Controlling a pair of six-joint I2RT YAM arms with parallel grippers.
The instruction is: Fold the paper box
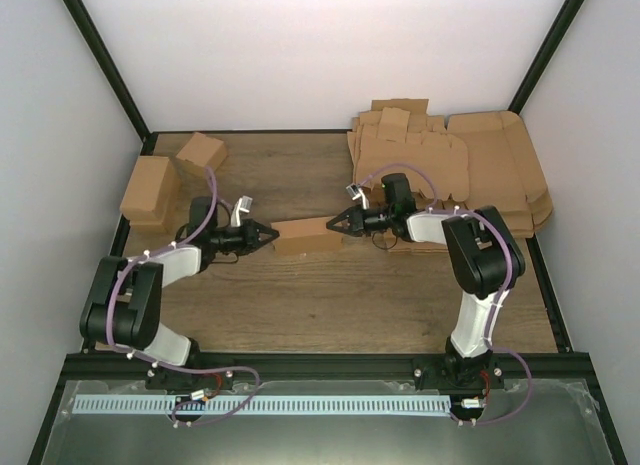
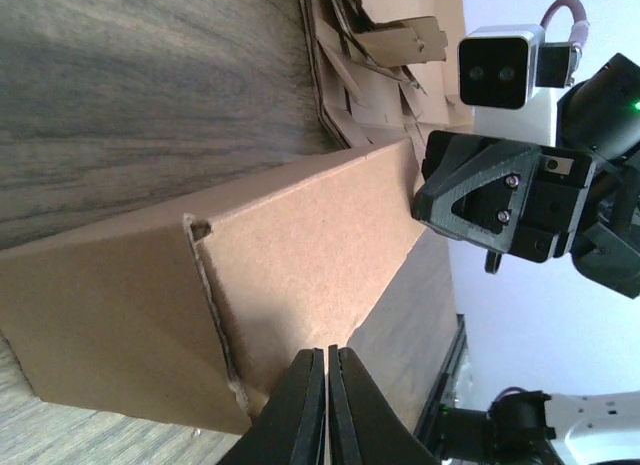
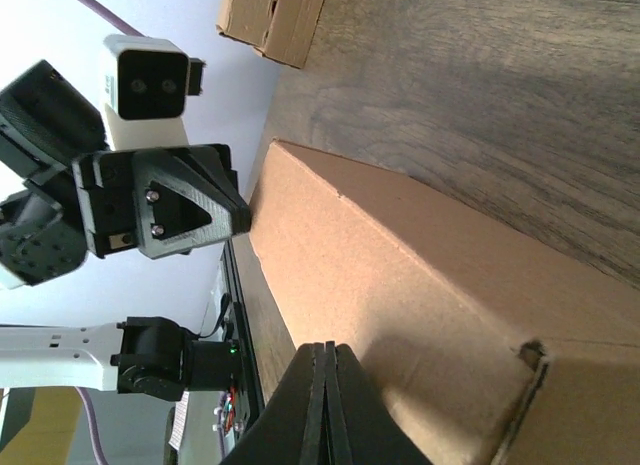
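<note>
One paper box (image 1: 303, 235), two cartons (image 1: 150, 188) (image 1: 200, 152), one cardboard heap (image 1: 480, 170).

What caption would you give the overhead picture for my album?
Left tool and right tool, both shut, flank the ends of the paper box.

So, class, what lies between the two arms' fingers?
The paper box lies between the left fingers and the right fingers, one pair at each end; the top view shows it.

Wood-grain surface (image 1: 330, 305) before me, paper box (image 1: 303, 235) at its middle, heap of cardboard sheets (image 1: 490, 170) far right (flaps splayed), small carton (image 1: 200, 152) beside larger carton (image 1: 150, 190) far left.
</note>
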